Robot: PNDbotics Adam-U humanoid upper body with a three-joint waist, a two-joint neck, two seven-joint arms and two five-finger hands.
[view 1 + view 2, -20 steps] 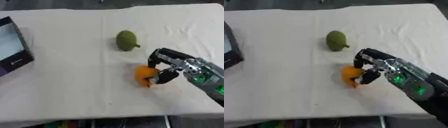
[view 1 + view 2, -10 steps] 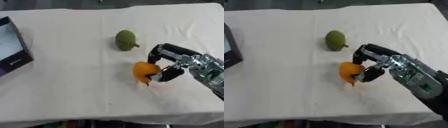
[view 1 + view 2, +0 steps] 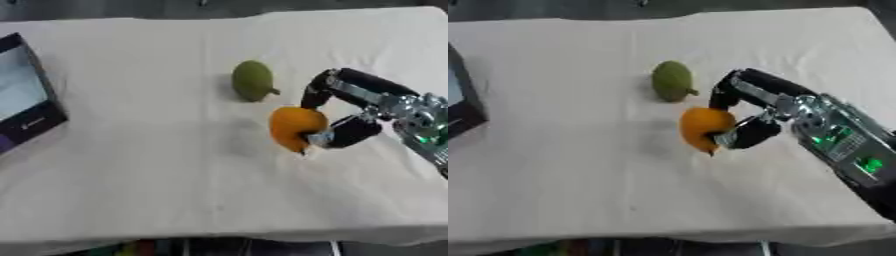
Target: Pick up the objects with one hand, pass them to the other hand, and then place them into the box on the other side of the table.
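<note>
Fingers and thumb of the right hand (image 3: 346, 112) are curling round the orange fruit (image 3: 295, 127), grasping it from the right side, the fruit sitting in the hand right of the table's middle with a faint shadow lying on the cloth to its left. The green fruit (image 3: 253, 80) is lying just beyond it, apart from the hand, on the white tablecloth (image 3: 157, 165). The dark box (image 3: 24, 107) is standing at the table's left edge, well apart from both fruits.
</note>
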